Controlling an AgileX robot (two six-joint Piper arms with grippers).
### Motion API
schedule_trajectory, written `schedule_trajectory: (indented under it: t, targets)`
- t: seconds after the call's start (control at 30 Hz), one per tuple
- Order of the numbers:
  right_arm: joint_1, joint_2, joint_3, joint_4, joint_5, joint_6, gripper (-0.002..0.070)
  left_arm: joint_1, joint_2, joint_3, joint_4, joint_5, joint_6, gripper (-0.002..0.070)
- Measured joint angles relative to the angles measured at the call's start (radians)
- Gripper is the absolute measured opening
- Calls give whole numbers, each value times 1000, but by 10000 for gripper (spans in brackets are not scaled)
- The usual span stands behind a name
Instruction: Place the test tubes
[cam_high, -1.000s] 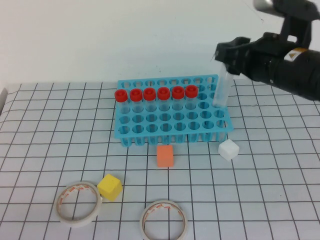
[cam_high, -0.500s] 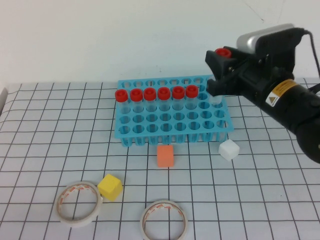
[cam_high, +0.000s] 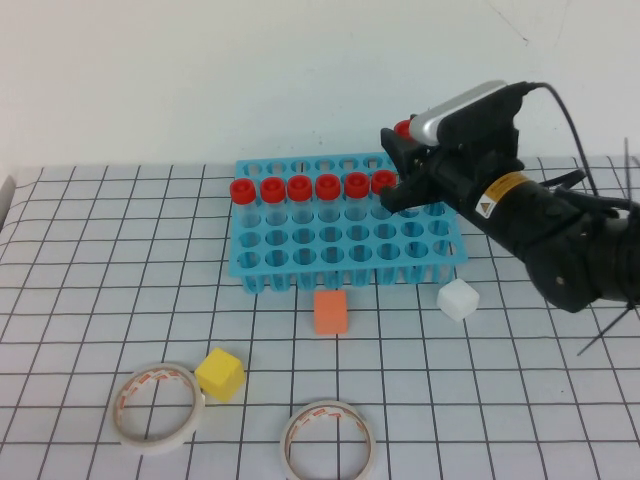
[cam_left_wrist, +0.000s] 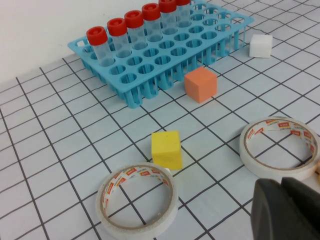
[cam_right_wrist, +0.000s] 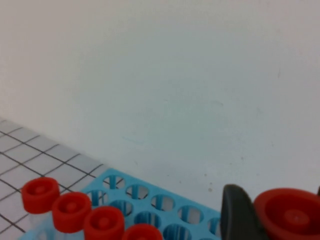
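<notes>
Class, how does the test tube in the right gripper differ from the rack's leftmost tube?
The held test tube is clamped in the right gripper over the rack's right part; the leftmost tube stands free in a hole. The leftmost tube's cap sits lower than the held tube's. Both caps are red. Left gripper: shut, beside a tape roll.

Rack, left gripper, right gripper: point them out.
rack (cam_high: 330, 270), high view, front edge.
left gripper (cam_left_wrist: 283, 200), left wrist view, seam between shut fingers.
right gripper (cam_high: 402, 165), high view, between fingers holding tube (cam_high: 404, 128) over rack.

Seven tubes (cam_high: 299, 190), one rack (cam_high: 340, 262) — three cubes (cam_high: 330, 312), two tape rolls (cam_high: 155, 405).
</notes>
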Motion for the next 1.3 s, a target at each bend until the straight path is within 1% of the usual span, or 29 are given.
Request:
schedule_trajectory:
  t: [0.1, 0.23, 0.4, 0.87, 1.13, 1.3]
  targets:
    - [0, 45, -30, 31, -12, -8, 281, 0, 0, 0, 0, 0, 0, -1]
    - [0, 95, -51, 138, -68, -9, 281, 0, 0, 0, 0, 0, 0, -2]
    - [-1, 131, -64, 201, -111, -9, 281, 0, 0, 0, 0, 0, 0, -1]
    - [-10, 213, -126, 212, -123, -1, 281, 0, 0, 0, 0, 3, 0, -1]
    - [-12, 231, -129, 216, -134, 75, 281, 0, 0, 0, 0, 3, 0, -1]
    - [-12, 231, -129, 216, -134, 65, 281, 0, 0, 0, 0, 3, -2, -1]
